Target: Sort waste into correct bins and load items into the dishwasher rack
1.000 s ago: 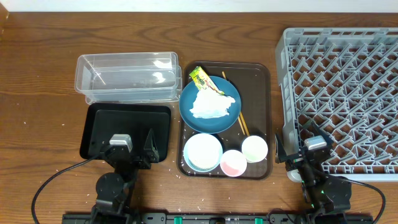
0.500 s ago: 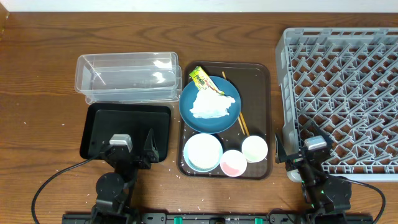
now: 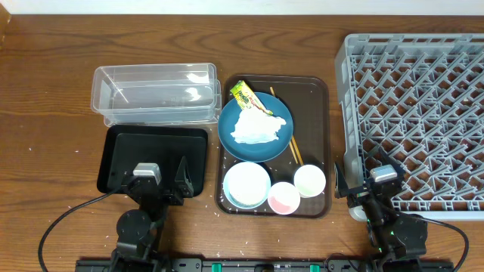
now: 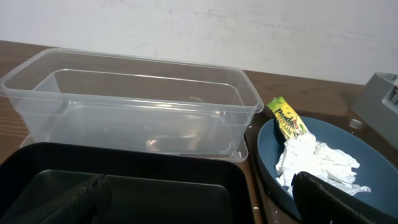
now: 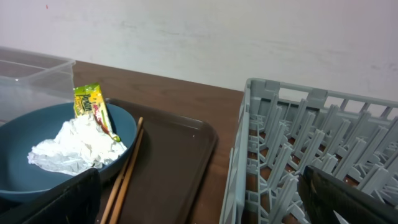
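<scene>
Nearest the robot, the left end effector [image 3: 160, 181] hangs over the black tray [image 3: 121, 155], left of the plate [image 3: 229, 121]. The right end effector [image 3: 374, 180] sits at the rack's [image 3: 344, 98] near corner, right of the plate. Both have fingers spread and hold nothing.

Just nearer than the plate stand the bowl [image 3: 246, 183], pink cup [image 3: 283, 197] and white cup [image 3: 309, 180], packed close together. On the plate lies the napkin [image 3: 259, 125], with the wrapper [image 3: 246, 95] at the far rim. The chopsticks [image 3: 293, 149] run along the plate's right edge. Far-left of the plate is the tub [image 3: 155, 68].

Nothing looks sorted yet. Risks from here:

- A reach for the napkin passes over the bowl and cups and could knock them.
- The wrapper touches the napkin, so a pinch might drag both to one bin.
- The thin chopsticks lie flat and may slip from the fingers.
- Lifting the plate before it is cleared would spill waste onto the worktop [image 3: 53, 113].
</scene>
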